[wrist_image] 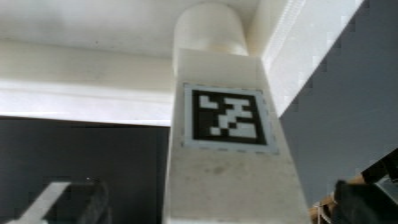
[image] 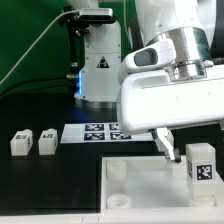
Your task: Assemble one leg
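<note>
Clearance around the hand [image: 168, 147] was tight: it hung low over the tray [image: 140, 185], just beside the leg [image: 200, 162], which stood upright at the tray toward the exterior view's right. A 2nd leg [image: 20, 143] and a 3rd leg [image: 46, 142] lay close together on the dark surface [image: 40, 185]. The wrist view showed the fingers [wrist_image: 50, 203] released, spread clear of the leg's sides.

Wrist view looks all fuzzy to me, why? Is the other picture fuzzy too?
Wrist view: the leg fills the frame, probably too close to the lens, so its edges and tag look soft and the background blurs; exterior view: sharper, with a blue glow beside the white device at the back.
</note>
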Tool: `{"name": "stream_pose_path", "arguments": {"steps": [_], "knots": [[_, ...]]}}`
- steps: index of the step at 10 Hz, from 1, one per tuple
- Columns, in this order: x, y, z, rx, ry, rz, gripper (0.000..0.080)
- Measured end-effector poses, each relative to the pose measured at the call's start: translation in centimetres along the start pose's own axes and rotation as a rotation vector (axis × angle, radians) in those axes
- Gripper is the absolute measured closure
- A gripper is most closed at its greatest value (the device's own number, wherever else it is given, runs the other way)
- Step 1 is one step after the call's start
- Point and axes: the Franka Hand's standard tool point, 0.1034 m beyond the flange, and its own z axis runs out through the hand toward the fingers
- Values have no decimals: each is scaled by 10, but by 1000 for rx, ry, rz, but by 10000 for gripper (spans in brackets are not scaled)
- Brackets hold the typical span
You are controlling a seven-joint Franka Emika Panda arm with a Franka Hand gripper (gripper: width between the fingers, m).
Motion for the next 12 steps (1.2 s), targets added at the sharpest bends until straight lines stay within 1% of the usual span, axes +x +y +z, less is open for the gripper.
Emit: {"name": "stream_pose_path", "arguments": {"steps": [7,8,9,10,12], "knots": [[-1,0,0,1,-6,1,151],[-1,-2,0,26,-107,17,151],[7,0,-5,34,-141,23,151],[5,-1,-4,54,-228,42,151],[4,-2,-3,59,-250,47,151]]}}
